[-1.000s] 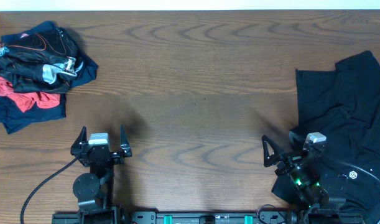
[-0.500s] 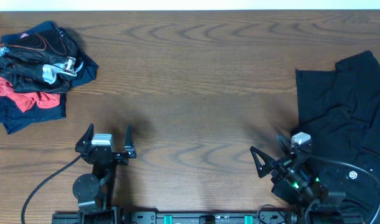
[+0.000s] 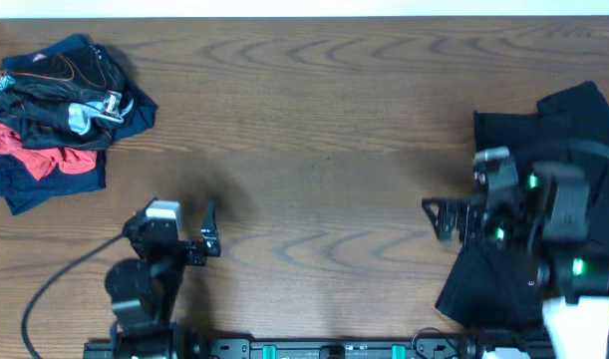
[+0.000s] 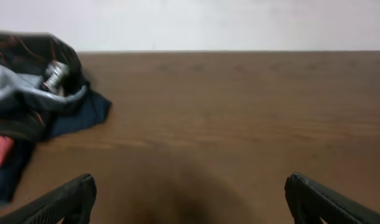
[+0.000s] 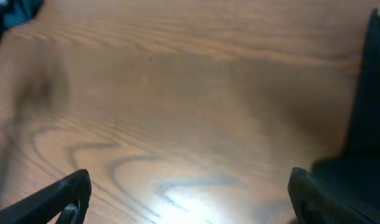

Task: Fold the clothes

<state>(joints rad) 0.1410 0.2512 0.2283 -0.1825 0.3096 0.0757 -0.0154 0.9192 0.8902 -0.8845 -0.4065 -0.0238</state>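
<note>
A large black T-shirt (image 3: 568, 135) lies crumpled at the table's right edge; its dark edge shows in the right wrist view (image 5: 371, 93). A pile of black, red and navy clothes (image 3: 55, 110) sits at the far left, and it also shows in the left wrist view (image 4: 34, 81). My left gripper (image 3: 174, 231) is open and empty over bare wood near the front, well short of the pile; its jaws (image 4: 190, 199) hold nothing. My right gripper (image 3: 454, 207) is open and empty, raised at the T-shirt's left edge, pointing left over bare wood (image 5: 190, 193).
The wooden table (image 3: 314, 150) runs between the pile and the T-shirt. A black cable (image 3: 55, 299) trails from the left arm's wrist to the front edge. The right arm's body covers part of the T-shirt's near half.
My right arm has lifted from the front edge and moved away from the front, to the T-shirt's left edge. My left gripper has shifted slightly and turned to the right.
</note>
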